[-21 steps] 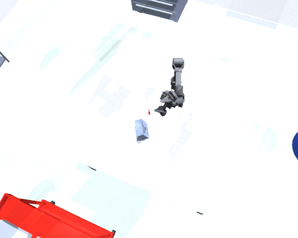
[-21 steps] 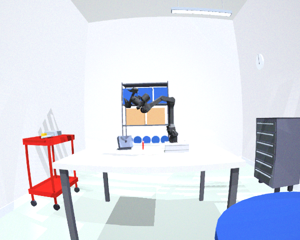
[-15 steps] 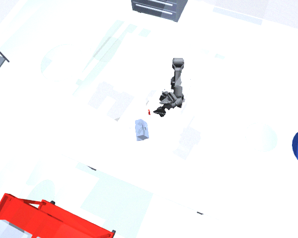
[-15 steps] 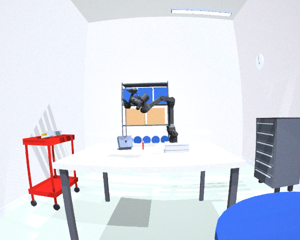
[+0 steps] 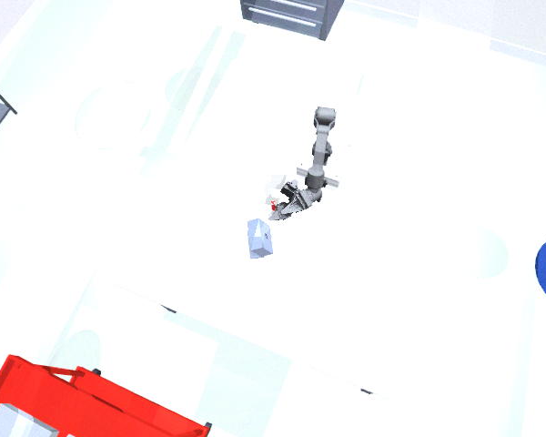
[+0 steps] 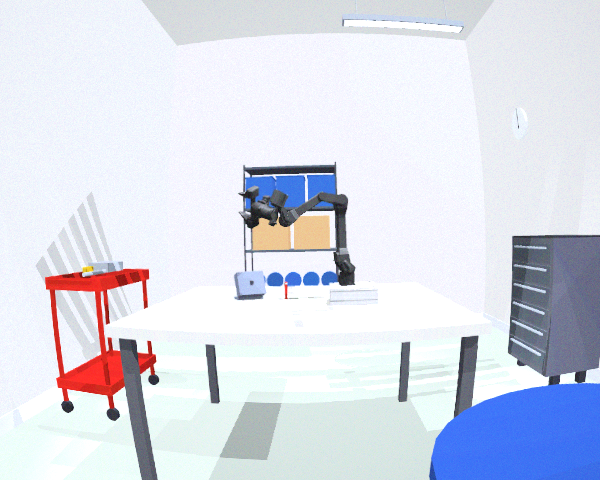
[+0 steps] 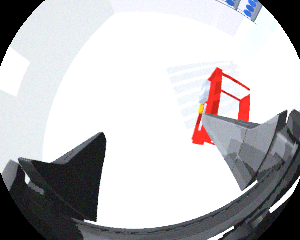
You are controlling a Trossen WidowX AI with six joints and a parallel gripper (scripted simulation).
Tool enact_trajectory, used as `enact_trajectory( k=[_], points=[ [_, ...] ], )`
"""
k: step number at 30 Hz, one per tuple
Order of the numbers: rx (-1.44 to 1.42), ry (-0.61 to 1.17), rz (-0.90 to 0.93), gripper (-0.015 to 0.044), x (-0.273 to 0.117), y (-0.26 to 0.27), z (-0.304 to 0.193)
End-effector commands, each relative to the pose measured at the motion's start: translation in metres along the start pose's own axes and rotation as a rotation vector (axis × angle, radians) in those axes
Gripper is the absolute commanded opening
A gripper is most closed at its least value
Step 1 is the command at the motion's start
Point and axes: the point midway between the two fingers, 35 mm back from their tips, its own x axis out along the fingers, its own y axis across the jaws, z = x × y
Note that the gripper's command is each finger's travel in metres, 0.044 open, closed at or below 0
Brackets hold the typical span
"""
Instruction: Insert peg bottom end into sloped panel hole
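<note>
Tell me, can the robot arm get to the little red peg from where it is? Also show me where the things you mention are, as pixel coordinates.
Probably yes. The gripper (image 5: 280, 202) (image 6: 243, 204) (image 7: 154, 127) is open, high above the table, and nothing seems to block the red peg (image 5: 273, 205) (image 6: 286, 290). It would likely need to come down and point lower first.

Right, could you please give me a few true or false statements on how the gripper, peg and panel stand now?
The red peg stands upright on the table. True.

The gripper is shut on the peg. False: it is open, with nothing between its fingers.

The sloped panel has a hole in its face. True.

The peg is already in the hole. False: it stands beside the panel, apart from it.

The gripper is touching the table. False: it is raised well above it.
</note>
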Motion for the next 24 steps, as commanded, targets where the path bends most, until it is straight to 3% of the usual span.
enact_trajectory(
  k=[1,24],
  points=[
    [-0.077,0.039,-0.044,0.0440,0.007,-0.016,-0.004],
    [-0.458,0.364,-0.413,0.0440,0.013,-0.143,-0.015]
  ],
)
